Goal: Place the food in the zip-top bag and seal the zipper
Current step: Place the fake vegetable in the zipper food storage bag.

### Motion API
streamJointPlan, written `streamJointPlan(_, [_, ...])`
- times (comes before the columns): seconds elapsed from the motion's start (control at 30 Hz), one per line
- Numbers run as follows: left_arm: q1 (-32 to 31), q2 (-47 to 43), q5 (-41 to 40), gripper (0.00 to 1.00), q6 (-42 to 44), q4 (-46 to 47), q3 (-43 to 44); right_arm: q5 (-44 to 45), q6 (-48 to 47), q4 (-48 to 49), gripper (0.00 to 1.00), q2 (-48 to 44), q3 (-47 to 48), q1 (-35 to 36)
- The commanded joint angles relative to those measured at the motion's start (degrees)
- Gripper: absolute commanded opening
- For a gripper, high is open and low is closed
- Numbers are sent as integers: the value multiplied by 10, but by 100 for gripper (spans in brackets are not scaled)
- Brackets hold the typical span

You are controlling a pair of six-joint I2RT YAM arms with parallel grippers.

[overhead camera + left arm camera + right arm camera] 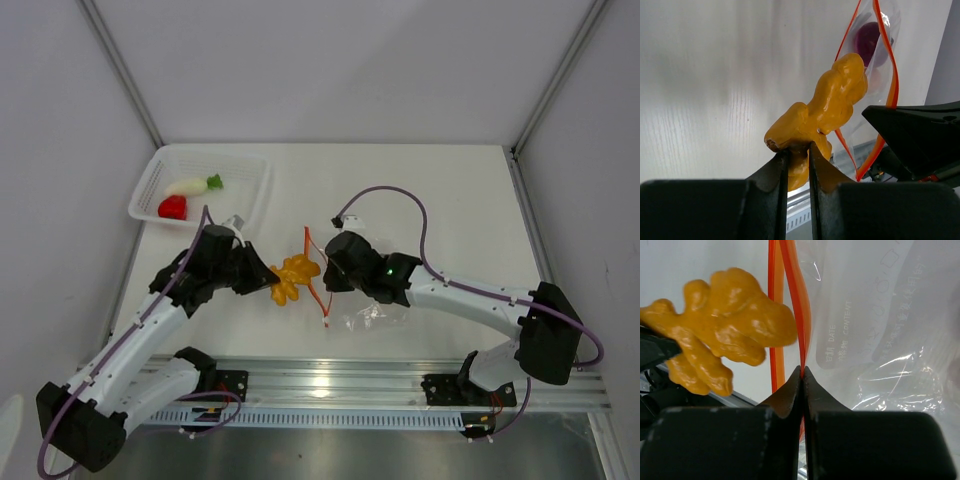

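My left gripper [268, 284] is shut on the orange-yellow long food [294, 277], seen close in the left wrist view [825, 112], and holds it at the mouth of the clear zip-top bag [368, 313]. My right gripper [328, 272] is shut on one side of the bag's orange-red zipper [794, 295], holding the mouth open. The purple food [869, 41] lies inside the bag. The red round food [173, 207] and the white one with green [195, 184] lie in the white basket [252, 170].
The white slotted basket stands at the back left, just beyond my left wrist. An aluminium rail [400, 385] runs along the near table edge. Grey walls enclose the table on three sides.
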Motion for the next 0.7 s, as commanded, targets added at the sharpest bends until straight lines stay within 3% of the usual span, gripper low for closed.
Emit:
streamJointPlan(0.0, [-20,13,-5,1,-5,15,8,18,-4,34,0,9,24,12])
streamJointPlan(0.67, [-34,88,-21,1,10,-16,73,43,-28,35,0,63,83,78])
